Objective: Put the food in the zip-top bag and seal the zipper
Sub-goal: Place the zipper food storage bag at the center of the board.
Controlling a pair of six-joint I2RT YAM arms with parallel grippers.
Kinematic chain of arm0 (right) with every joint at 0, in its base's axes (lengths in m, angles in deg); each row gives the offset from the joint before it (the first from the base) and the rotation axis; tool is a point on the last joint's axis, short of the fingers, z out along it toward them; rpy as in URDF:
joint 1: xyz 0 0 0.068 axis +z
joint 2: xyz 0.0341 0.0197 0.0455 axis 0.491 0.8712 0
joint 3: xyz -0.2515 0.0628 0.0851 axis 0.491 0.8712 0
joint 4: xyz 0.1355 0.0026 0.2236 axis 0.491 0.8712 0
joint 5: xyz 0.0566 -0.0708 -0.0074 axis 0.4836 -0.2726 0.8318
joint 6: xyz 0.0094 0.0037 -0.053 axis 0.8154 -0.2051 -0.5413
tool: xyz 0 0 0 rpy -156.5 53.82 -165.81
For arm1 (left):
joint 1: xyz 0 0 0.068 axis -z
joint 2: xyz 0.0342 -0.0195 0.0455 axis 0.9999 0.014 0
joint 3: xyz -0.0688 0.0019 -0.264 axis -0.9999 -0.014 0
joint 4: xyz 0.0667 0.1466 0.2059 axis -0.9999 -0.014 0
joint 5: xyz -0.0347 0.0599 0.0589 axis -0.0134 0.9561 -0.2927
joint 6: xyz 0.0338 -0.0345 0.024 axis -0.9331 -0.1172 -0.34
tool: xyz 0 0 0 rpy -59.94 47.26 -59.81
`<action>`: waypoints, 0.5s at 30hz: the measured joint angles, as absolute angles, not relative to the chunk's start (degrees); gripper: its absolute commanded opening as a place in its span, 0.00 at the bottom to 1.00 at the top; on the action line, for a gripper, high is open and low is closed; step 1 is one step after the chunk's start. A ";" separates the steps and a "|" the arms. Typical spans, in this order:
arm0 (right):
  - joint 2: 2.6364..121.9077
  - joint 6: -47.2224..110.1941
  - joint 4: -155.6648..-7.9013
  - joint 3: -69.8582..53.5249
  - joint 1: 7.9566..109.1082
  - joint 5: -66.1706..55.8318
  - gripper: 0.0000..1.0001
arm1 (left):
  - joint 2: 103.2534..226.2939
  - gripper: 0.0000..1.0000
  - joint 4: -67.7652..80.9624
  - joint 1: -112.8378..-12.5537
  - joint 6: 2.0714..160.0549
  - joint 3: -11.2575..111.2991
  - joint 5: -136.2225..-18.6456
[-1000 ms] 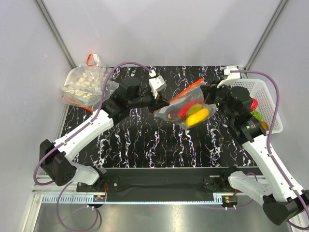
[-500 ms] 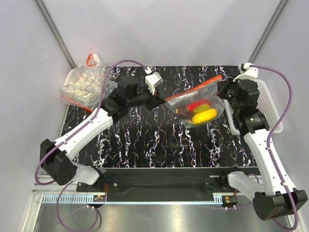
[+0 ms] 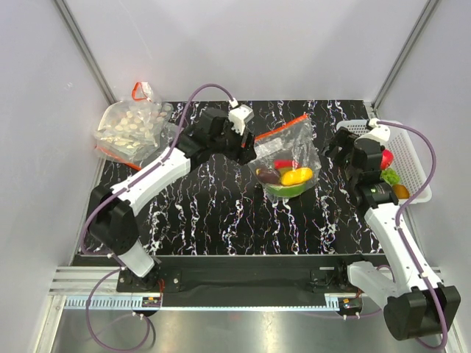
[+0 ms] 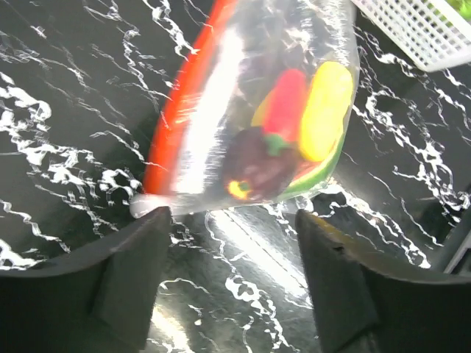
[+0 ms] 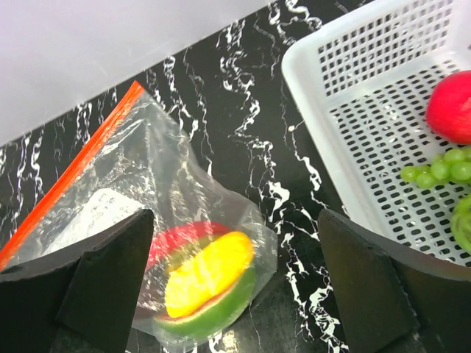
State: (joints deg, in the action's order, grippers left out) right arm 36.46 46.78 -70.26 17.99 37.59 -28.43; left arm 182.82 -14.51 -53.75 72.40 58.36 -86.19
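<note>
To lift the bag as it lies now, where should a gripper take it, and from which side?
Probably by the zipper edge of the bag, at the corner nearest the open left gripper, coming in from the left. That strip looks like a flat, firm edge clear of the food, which bulges at the opposite end. The crinkly film there would likely slip.

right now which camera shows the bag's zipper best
The left wrist view: the zipper shows close up as a broad red band, though its top end runs out of view. The right wrist view shows a thin orange line cut by the left edge; the top view shows nearly its whole length, but small.
</note>
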 measured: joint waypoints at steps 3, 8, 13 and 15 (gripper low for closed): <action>34.88 47.35 -69.84 17.93 37.59 -29.89 1.00 | 180.46 0.99 -13.94 -53.93 73.34 57.16 -85.18; 32.68 49.01 -65.36 14.45 37.59 -30.33 1.00 | 170.34 0.99 -11.54 -53.91 77.71 50.58 -82.19; 26.97 51.15 -61.52 13.16 37.59 -30.24 1.00 | 156.04 0.99 -7.54 -53.91 85.10 41.18 -77.73; 24.06 51.70 -60.10 13.16 37.59 -30.20 1.00 | 149.66 0.99 -5.83 -53.93 87.74 35.70 -76.13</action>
State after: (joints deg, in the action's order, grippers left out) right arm 24.06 51.70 -60.10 13.16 37.59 -30.20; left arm 149.66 -5.83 -53.93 87.74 35.70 -76.13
